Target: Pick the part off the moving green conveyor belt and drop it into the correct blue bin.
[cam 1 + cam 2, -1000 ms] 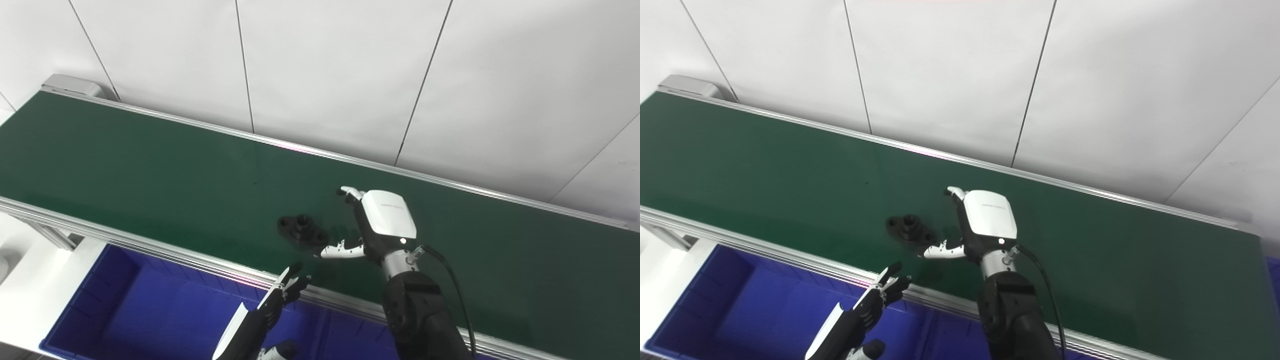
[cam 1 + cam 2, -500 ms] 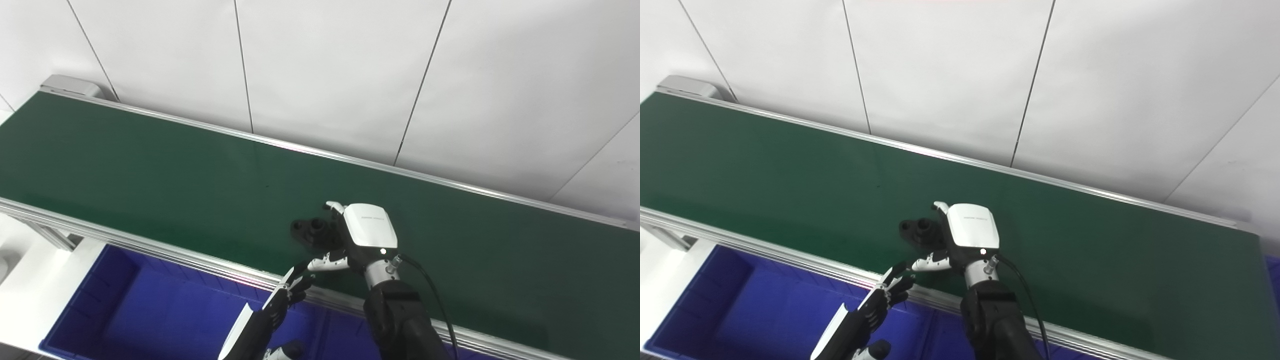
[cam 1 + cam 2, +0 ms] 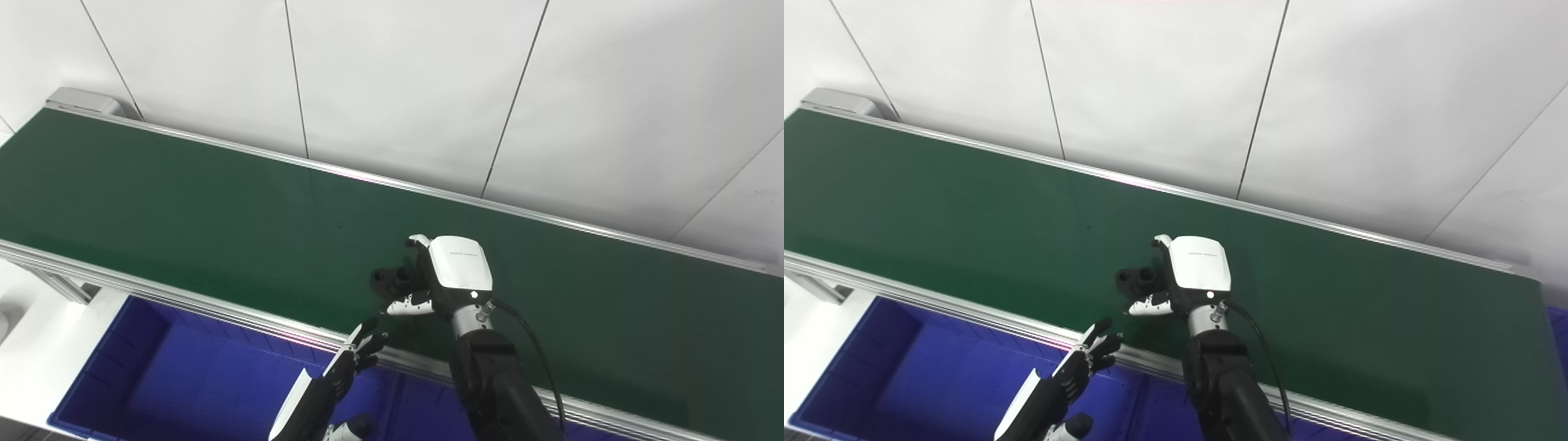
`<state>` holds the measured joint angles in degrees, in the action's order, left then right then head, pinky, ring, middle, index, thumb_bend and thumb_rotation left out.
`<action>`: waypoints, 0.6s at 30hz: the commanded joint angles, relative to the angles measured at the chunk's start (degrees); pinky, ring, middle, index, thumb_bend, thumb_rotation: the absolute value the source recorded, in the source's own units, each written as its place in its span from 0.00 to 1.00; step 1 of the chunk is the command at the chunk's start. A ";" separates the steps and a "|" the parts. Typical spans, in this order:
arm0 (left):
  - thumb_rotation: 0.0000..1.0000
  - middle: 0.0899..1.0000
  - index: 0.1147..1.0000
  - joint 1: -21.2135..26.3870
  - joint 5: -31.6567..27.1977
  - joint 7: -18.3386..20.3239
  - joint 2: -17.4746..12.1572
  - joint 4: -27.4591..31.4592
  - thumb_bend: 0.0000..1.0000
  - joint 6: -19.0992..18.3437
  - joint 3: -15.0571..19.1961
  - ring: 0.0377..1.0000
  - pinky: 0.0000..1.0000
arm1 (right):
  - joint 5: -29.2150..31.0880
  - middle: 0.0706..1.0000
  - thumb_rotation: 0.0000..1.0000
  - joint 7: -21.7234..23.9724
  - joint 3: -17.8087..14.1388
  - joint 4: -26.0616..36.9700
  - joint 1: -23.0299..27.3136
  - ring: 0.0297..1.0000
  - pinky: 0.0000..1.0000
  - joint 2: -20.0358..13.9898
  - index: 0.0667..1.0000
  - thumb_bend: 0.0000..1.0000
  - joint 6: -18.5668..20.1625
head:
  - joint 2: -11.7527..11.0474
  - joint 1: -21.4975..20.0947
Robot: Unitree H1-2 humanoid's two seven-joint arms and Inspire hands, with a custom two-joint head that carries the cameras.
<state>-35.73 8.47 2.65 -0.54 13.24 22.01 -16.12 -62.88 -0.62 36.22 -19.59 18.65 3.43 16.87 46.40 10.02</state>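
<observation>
A black flanged part (image 3: 392, 281) lies on the green conveyor belt (image 3: 184, 214) near its front edge. My right hand (image 3: 450, 275) is over the belt with its fingers and thumb open at the part's right side. The part also shows in the right eye view (image 3: 1137, 280), half hidden by the hand (image 3: 1194, 275). My left hand (image 3: 343, 373) hovers open, fingers apart, above the blue bin (image 3: 153, 380) below the belt's front rail. It holds nothing.
The belt's aluminium front rail (image 3: 184, 300) runs between belt and bin. A white panelled wall (image 3: 398, 79) rises behind the belt. A grey end housing (image 3: 79, 98) sits at the belt's far left. A white surface (image 3: 30, 355) lies left of the bin.
The part rode rightward on the belt into my right hand. The hand came in toward it and stayed open. The left hand barely moved.
</observation>
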 commanded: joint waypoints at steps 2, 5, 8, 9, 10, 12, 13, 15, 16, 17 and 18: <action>0.85 0.90 0.97 -0.84 0.03 -0.11 0.29 2.44 0.77 -0.07 -0.34 0.92 0.89 | 0.05 0.32 0.06 5.88 2.07 -1.13 0.49 0.19 0.15 -0.42 0.48 0.54 1.82 | 0.32 -0.01; 0.85 0.90 0.97 -0.92 -0.04 -0.06 0.20 3.05 0.77 -0.71 -0.30 0.92 0.89 | -2.54 0.35 0.01 13.20 4.24 -1.02 1.18 0.22 0.16 -1.84 0.48 0.52 5.75 | 0.56 -0.31; 0.85 0.90 0.96 -0.90 -0.19 0.04 0.01 3.47 0.77 -1.31 -0.28 0.92 0.89 | -4.35 0.40 0.00 18.38 5.26 -0.47 1.06 0.21 0.14 -2.67 0.46 0.53 9.12 | 0.75 -0.64; 0.85 0.90 0.96 -0.87 -0.18 0.08 -0.12 3.57 0.77 -1.42 -0.26 0.92 0.89 | -5.67 0.42 0.00 20.46 5.39 -0.15 1.04 0.20 0.14 -2.82 0.46 0.53 9.69 | 0.80 -0.88; 0.86 0.90 0.96 -0.79 -0.17 0.09 -0.21 3.52 0.77 -1.33 -0.23 0.92 0.89 | -7.01 0.42 0.00 23.06 5.43 0.16 1.17 0.19 0.13 -3.01 0.45 0.53 9.94 | 0.80 -0.88; 0.85 0.90 0.96 -0.73 -0.29 0.17 -0.39 3.59 0.76 -1.49 -0.16 0.92 0.90 | -9.37 0.43 0.00 27.14 4.56 0.45 1.21 0.17 0.12 -2.81 0.46 0.53 10.03 | 0.89 -1.15; 0.85 0.90 0.96 -0.70 -0.42 0.25 -0.47 3.71 0.76 -1.85 -0.13 0.92 0.90 | -10.68 0.43 0.00 29.29 4.60 0.70 1.42 0.16 0.11 -3.03 0.46 0.53 10.02 | 0.98 -1.36; 0.85 0.90 0.95 -0.62 -0.45 0.29 -0.56 3.87 0.77 -2.30 -0.05 0.92 0.90 | -12.29 0.43 0.00 32.08 4.82 1.27 1.69 0.14 0.10 -3.46 0.46 0.53 10.03 | 1.00 -1.49; 0.85 0.90 0.95 -0.54 -0.49 0.28 -0.60 3.89 0.77 -2.41 0.03 0.92 0.90 | -12.77 0.43 0.00 33.17 4.78 1.61 1.75 0.14 0.10 -3.60 0.46 0.53 10.03 | 1.01 -1.55; 0.85 0.90 0.94 -0.49 -0.56 0.26 -0.63 3.85 0.76 -2.44 0.09 0.92 0.90 | -13.08 0.43 0.00 33.89 4.66 1.99 1.70 0.13 0.09 -3.68 0.46 0.53 10.03 | 1.03 -1.57; 0.85 0.89 0.94 -0.45 -0.60 0.24 -0.65 3.83 0.76 -2.57 0.17 0.92 0.90 | -13.37 0.43 0.00 34.47 4.49 2.30 1.62 0.13 0.09 -3.69 0.46 0.53 10.02 | 1.06 -1.63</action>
<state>-35.84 8.31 2.71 -0.89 15.05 18.97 -15.93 -75.24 26.81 39.95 -14.10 23.96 2.34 25.12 47.37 8.44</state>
